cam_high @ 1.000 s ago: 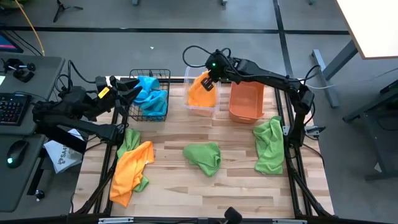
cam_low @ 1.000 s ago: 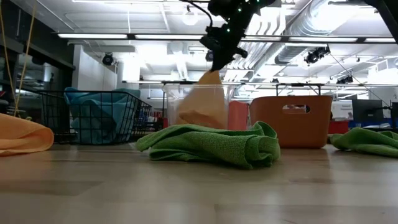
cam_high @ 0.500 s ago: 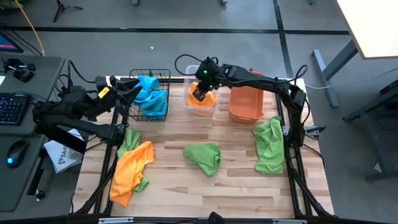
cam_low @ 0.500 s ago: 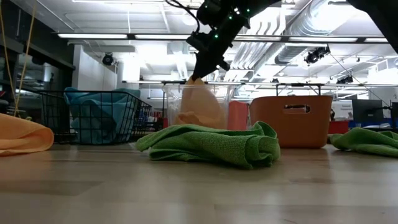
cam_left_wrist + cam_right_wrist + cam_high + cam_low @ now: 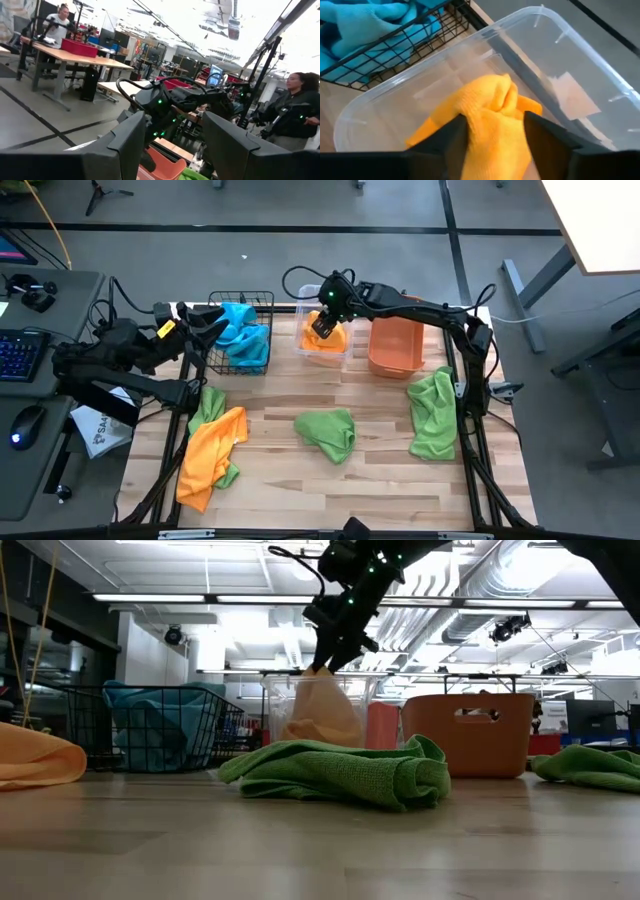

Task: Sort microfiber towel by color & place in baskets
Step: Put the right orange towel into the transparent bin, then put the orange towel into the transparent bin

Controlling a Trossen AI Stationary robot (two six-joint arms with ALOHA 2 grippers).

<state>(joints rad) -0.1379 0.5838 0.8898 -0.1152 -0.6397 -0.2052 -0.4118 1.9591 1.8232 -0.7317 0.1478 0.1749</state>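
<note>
The right gripper (image 5: 492, 131), jaws opening, releases a bright orange microfiber towel (image 5: 485, 117) into the clear plastic tub (image 5: 322, 352) at the table's far edge, while the left gripper (image 5: 172, 145), jaws apart, waits at the far left corner.

Grey floor (image 5: 300, 205) — ceiling strip lights (image 5: 200, 597), workbenches (image 5: 60, 55) — two people beyond.

Lowered since a second ago: right end effector (image 5: 323, 329) down from above the clear tub (image 5: 305, 350) toward its rim, orange towel (image 5: 327, 340) now bunched inside rather than hanging above.
</note>
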